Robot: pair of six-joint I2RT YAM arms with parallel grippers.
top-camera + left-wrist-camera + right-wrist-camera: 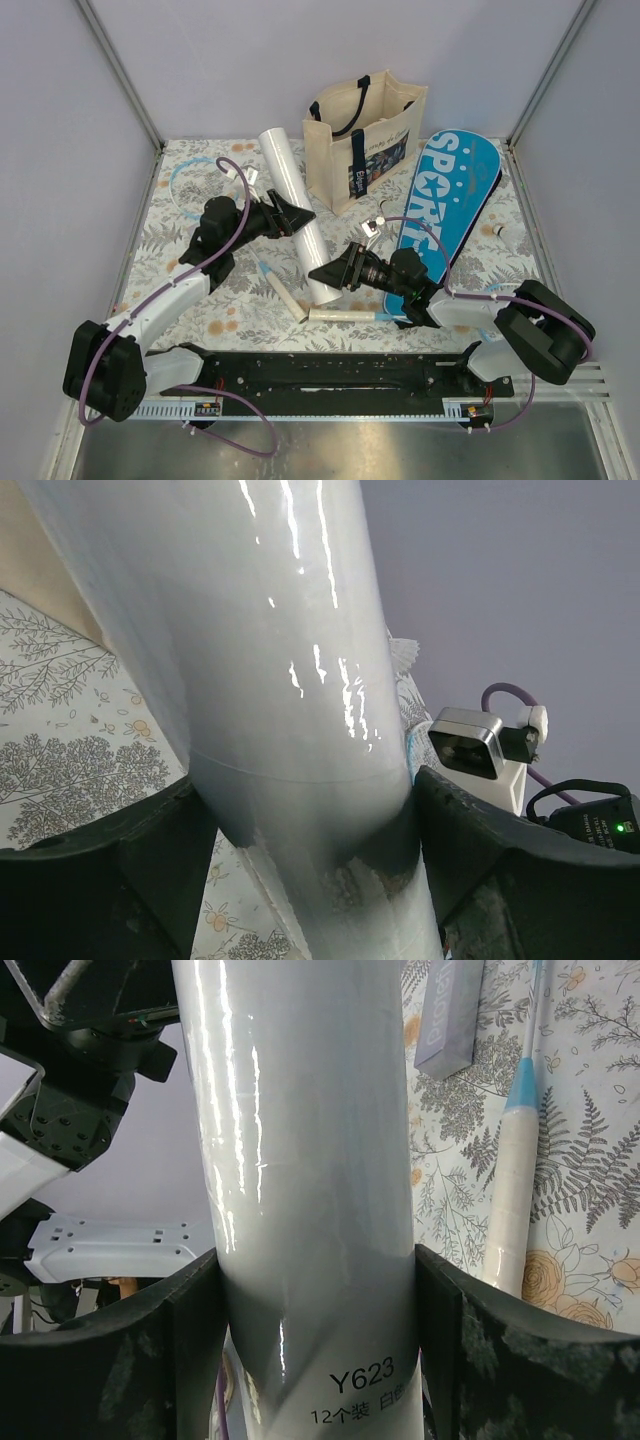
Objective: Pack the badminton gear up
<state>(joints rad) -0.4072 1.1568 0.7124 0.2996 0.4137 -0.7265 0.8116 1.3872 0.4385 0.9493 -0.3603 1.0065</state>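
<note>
The long white tube [296, 205] slants from the back of the mat toward the middle. My left gripper [297, 215] is closing on its middle; in the left wrist view both fingers [120, 870] flank the tube [270, 660]. My right gripper [326, 272] is shut on its near end; in the right wrist view the tube [310, 1160], lettered "Y623", fills the gap between the fingers [470, 1360]. The blue "SPORT" case [450, 200] lies flat at the right. Two white racket handles [285, 297] [345, 315] lie near the front, one also in the right wrist view [510, 1210]. A light-blue racket hoop [190, 190] lies at the back left.
The cream tote bag [365, 130] with navy straps stands upright at the back, between tube and case. A small white object [378, 224] lies beside the case. Grey walls enclose the floral mat [160, 270] on three sides. The black base rail [330, 370] runs along the near edge.
</note>
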